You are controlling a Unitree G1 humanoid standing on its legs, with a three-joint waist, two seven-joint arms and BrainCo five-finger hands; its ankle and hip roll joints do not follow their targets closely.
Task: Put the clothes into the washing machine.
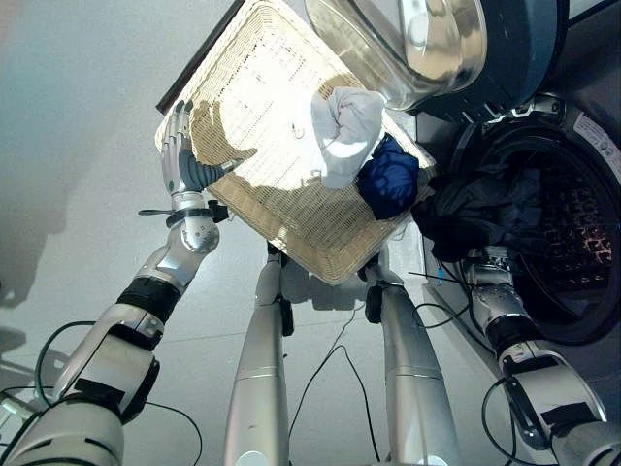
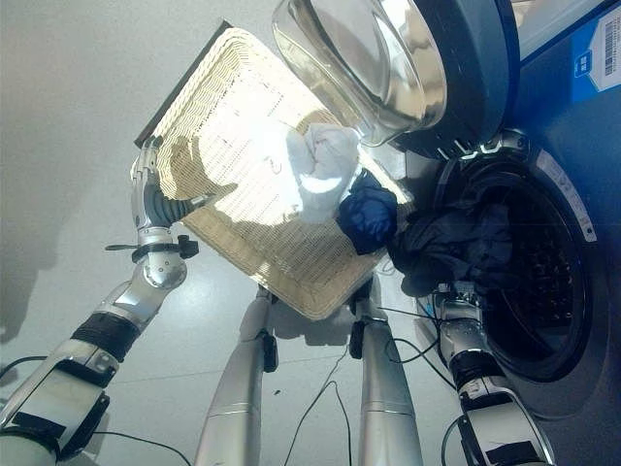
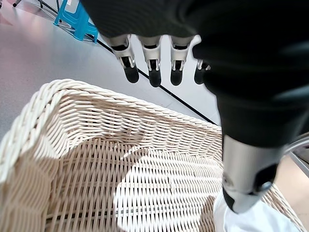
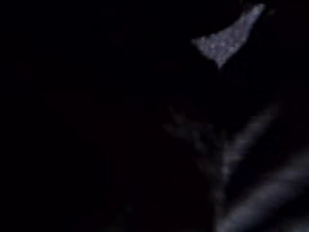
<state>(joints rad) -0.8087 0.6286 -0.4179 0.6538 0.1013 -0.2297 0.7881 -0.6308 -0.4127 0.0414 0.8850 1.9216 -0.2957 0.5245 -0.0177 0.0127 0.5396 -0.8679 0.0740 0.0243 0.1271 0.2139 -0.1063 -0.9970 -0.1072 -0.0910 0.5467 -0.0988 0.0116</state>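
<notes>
A pale wicker basket (image 1: 262,209) stands on the floor in front of me. In its corner nearest the washer lie a bunched white cloth (image 1: 344,126) and a dark blue cloth (image 1: 390,180). My left hand (image 1: 180,155) rests at the basket's left rim (image 3: 72,96), open, fingers straight and thumb pointing inward. A dark grey garment (image 1: 480,209) hangs over the lower edge of the washing machine's drum mouth (image 1: 572,233). My right hand (image 1: 488,262) reaches up under that garment and is buried in it. The right wrist view is dark cloth.
The washer's round glass door (image 1: 427,39) swings open above the basket's right corner. A black strip (image 1: 194,68) runs along the floor past the basket's far side. A blue stool (image 3: 77,21) stands farther off on the grey floor.
</notes>
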